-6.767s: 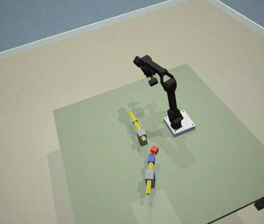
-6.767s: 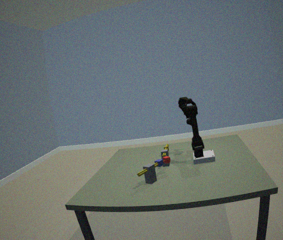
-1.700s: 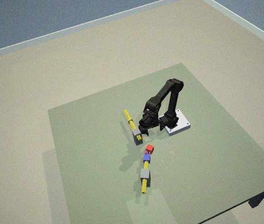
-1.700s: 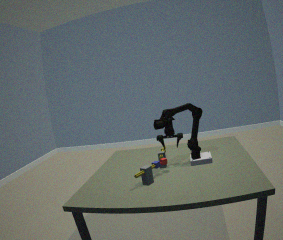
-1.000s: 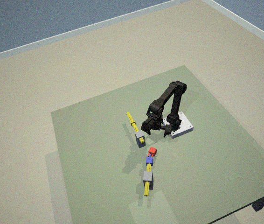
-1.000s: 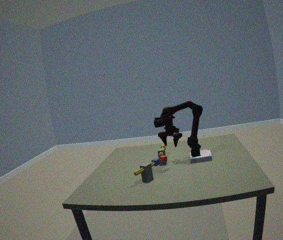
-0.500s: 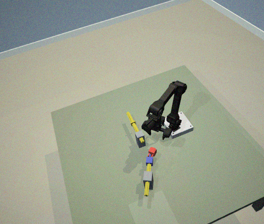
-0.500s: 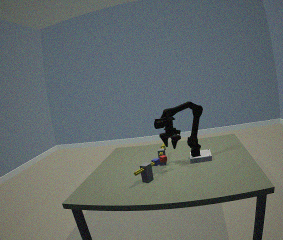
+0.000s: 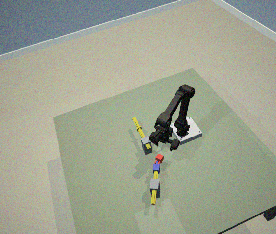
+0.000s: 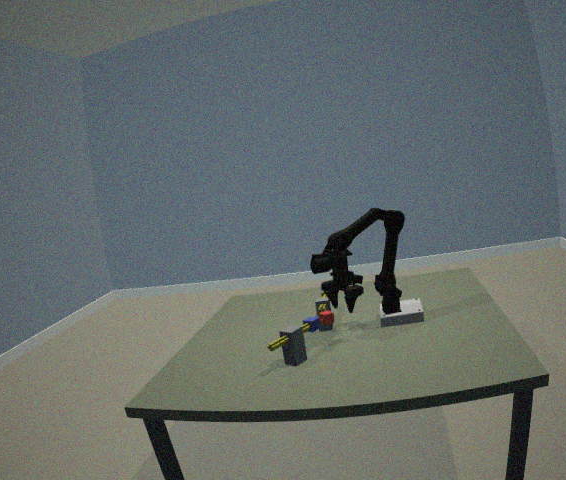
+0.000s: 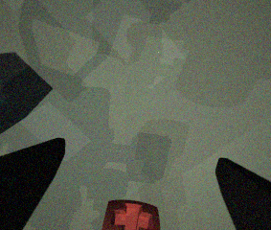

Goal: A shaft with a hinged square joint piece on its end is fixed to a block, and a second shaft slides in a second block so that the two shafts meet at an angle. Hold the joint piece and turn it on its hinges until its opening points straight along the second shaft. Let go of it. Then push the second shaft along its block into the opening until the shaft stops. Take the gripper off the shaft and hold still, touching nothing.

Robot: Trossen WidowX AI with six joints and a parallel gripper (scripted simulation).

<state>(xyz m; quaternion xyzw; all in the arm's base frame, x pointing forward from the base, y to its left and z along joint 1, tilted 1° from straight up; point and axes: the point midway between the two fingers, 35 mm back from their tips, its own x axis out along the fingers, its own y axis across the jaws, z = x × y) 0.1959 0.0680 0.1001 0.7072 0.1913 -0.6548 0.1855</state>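
Observation:
The red joint piece (image 9: pixel 159 158) (image 10: pixel 326 318) (image 11: pixel 131 218) hangs by a blue hinge piece (image 9: pixel 156 168) (image 10: pixel 311 323) on the yellow first shaft (image 9: pixel 155 175) (image 10: pixel 278 343), fixed to its block (image 9: pixel 154 184) (image 10: pixel 293 347). Its cross-shaped opening faces away from the first shaft, at an angle to the second shaft. The yellow second shaft (image 9: pixel 135 123) passes through its block (image 9: pixel 146 141) (image 11: pixel 11 91); its short near end stands apart from the joint piece. My gripper (image 9: pixel 164 147) (image 10: pixel 343 310) (image 11: pixel 141 154) is open and empty, above and beside the joint piece, not touching it.
The arm's white base plate (image 9: pixel 193 130) (image 10: pixel 402 316) stands right of the second block. A yellow collar (image 9: pixel 139 128) sits on the second shaft behind its block. Both blocks stand on the green table (image 9: pixel 95 151) (image 10: pixel 402 361). Arm shadows lie around the joint.

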